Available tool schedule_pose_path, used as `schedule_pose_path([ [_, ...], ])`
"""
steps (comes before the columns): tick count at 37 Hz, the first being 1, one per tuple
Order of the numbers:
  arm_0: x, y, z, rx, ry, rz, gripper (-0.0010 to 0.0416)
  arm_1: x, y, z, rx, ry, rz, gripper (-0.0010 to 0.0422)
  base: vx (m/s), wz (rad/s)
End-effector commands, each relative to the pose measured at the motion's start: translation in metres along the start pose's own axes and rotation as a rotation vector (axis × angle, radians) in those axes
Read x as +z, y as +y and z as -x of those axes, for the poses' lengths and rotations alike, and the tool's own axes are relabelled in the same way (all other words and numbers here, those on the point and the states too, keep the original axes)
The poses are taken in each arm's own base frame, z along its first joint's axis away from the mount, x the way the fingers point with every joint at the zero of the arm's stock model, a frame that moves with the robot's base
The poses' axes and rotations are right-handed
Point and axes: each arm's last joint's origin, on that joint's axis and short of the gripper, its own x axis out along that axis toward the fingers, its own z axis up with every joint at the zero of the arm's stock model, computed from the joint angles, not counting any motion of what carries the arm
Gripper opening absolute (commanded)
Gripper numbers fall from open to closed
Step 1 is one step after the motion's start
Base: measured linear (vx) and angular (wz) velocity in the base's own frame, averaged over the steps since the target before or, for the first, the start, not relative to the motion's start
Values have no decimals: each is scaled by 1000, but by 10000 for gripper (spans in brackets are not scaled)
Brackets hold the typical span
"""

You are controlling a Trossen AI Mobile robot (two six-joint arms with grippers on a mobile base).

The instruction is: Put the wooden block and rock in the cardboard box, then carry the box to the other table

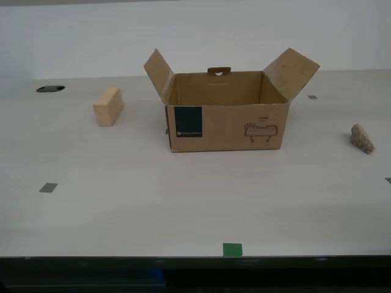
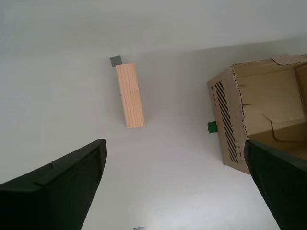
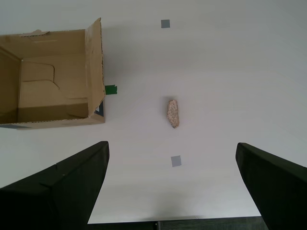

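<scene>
The cardboard box (image 1: 227,127) stands open at the middle of the table, flaps up and nothing visible inside. The wooden block (image 1: 108,106) lies toward the exterior view's left of it, and the rock (image 1: 361,138) toward the exterior view's right. No arm shows in the exterior view. My second gripper (image 2: 173,143) hangs open high above the table, with the wooden block (image 2: 130,96) beyond its fingertips and the box (image 2: 259,120) to one side. My first gripper (image 3: 171,145) is open too, high over the rock (image 3: 173,114), with the box (image 3: 53,76) beside. The other table is out of view.
The smooth off-white table (image 1: 183,207) bears small grey tape squares (image 1: 48,187) (image 1: 313,97) and a green tape mark (image 1: 232,249) at its front edge. A dark oval hole (image 1: 50,88) sits at the far side on the exterior view's left. A white wall stands behind.
</scene>
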Motion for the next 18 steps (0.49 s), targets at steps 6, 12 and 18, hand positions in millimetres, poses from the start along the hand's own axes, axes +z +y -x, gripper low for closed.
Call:
schedule_pose_path([
  [6,0,0,0,-1,3,-3,403,0,2,1,61,-1,-12,389,0,0],
  [12,-1,0,0,-2,12,-3,397,0,3,1,102,-2,-13,389,0,0],
  [18,-3,-1,0,-41,33,-1,397,2,3,1,102,-19,-14,389,0,0],
])
